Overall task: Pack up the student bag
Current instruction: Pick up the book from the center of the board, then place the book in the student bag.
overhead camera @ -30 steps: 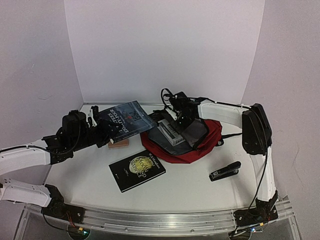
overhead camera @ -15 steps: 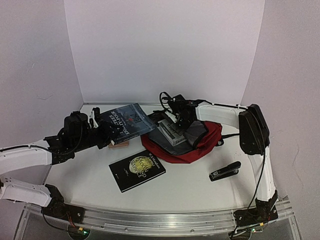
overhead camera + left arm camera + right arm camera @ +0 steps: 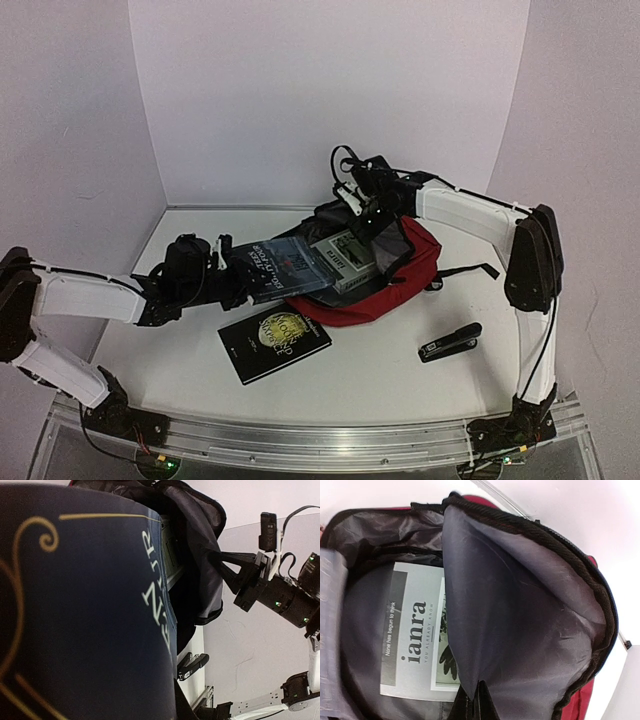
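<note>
The student bag (image 3: 400, 288), dark red with grey lining, lies open in the middle of the table. My right gripper (image 3: 372, 222) is shut on the bag's grey-lined back right flap (image 3: 520, 620) and holds it up; its fingers (image 3: 481, 706) pinch the flap's edge. A grey-white book (image 3: 415, 635) lies inside the bag. My left gripper (image 3: 232, 272) is shut on a dark blue book (image 3: 285, 266), held tilted at the bag's mouth. That book fills the left wrist view (image 3: 85, 610) and hides the jaws there.
A black book with gold print (image 3: 272, 342) lies flat on the table in front of the bag. A black stapler (image 3: 450, 342) lies at the front right and also shows in the left wrist view (image 3: 192, 666). White walls stand behind.
</note>
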Robot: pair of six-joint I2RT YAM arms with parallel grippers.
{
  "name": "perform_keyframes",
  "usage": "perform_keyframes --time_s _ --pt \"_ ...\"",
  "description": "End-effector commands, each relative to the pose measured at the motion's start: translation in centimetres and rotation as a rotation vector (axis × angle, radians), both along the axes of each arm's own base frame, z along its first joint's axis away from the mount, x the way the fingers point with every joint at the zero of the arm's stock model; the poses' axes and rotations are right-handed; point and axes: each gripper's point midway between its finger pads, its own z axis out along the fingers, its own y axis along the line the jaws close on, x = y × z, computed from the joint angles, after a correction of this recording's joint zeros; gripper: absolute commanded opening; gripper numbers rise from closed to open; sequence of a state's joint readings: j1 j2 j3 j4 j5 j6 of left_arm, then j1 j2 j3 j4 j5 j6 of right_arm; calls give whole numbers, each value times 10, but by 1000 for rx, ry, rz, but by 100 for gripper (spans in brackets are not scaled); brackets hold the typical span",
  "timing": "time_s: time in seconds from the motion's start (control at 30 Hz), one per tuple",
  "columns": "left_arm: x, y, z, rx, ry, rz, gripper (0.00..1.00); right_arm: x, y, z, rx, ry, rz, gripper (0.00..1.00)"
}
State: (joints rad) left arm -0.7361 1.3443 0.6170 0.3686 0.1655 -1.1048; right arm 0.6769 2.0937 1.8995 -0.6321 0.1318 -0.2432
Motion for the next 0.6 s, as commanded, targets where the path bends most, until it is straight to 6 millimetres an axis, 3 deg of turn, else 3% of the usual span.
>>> perform_keyframes --time_s 0.0,0.17,0.33,0.43,0.57 --pt "17 -29 67 -211 -175 -52 0 -5 19 48 139 -38 30 0" --pt "38 -51 59 -237 -177 -67 0 -11 25 41 177 12 30 0" --pt "68 -94 55 -264 -178 -134 0 -16 29 39 204 46 39 0" --pt "89 -114 42 -307 -145 -134 0 -18 31 40 220 59 43 0" --pt "104 -122 53 -363 -187 -113 0 -21 32 39 229 73 42 0"
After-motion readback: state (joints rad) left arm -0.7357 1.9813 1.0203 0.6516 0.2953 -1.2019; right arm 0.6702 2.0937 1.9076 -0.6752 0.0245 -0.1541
